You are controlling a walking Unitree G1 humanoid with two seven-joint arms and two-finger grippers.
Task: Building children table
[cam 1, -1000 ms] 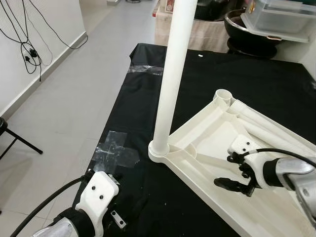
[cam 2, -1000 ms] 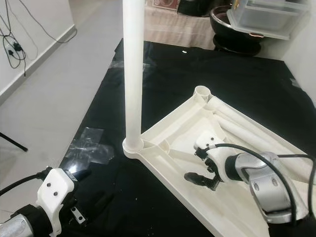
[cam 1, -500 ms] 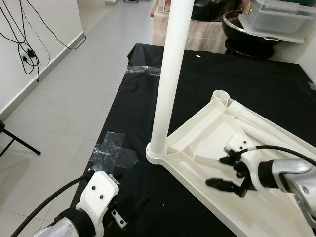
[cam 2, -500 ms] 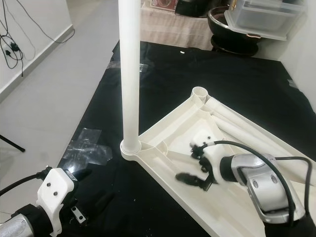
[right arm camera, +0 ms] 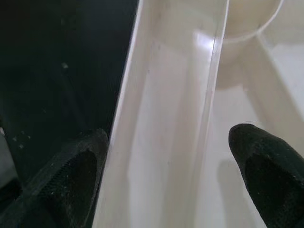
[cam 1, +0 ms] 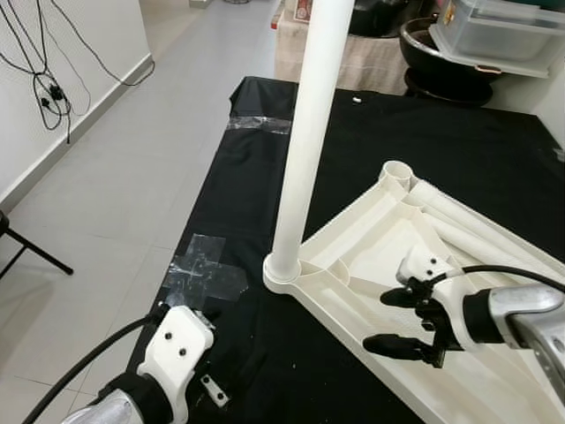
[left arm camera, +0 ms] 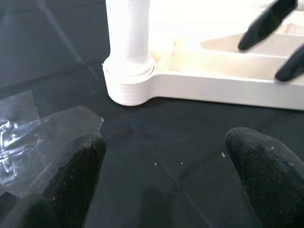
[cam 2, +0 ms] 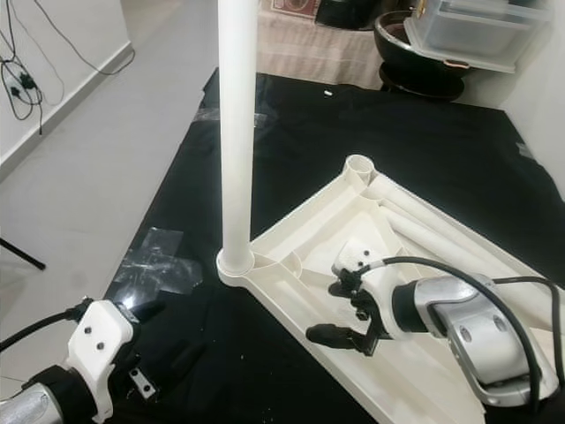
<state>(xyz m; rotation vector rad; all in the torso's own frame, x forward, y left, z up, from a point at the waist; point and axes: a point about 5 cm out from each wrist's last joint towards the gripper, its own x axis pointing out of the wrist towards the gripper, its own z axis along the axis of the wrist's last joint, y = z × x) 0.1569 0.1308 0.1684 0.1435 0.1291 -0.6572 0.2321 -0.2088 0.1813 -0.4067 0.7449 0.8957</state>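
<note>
A: Where is our little table?

B: The white tabletop (cam 1: 388,265) lies upside down on the black cloth (cam 1: 256,185). We think that is so the legs can go in from above. One leg (cam 1: 305,141) already stands straight up in the corner socket at 9 o'clock. More loose legs (cam 1: 468,221) lie on the tabletop at 2 o'clock.

A: What are our pincers doing?

B: Our right pincer (cam 1: 399,322) hangs spread wide and empty over the tabletop's near rim, one finger on each side of it. Our left pincer (left arm camera: 166,175) is also spread wide and empty, low over the cloth at 7 o'clock, by the clear tape (cam 1: 205,274).

A: Is there room to move?

B: Yes, the bare cloth at 6 o'clock is free. The cloth's edge and grey floor (cam 1: 115,177) are at 9 o'clock.
</note>
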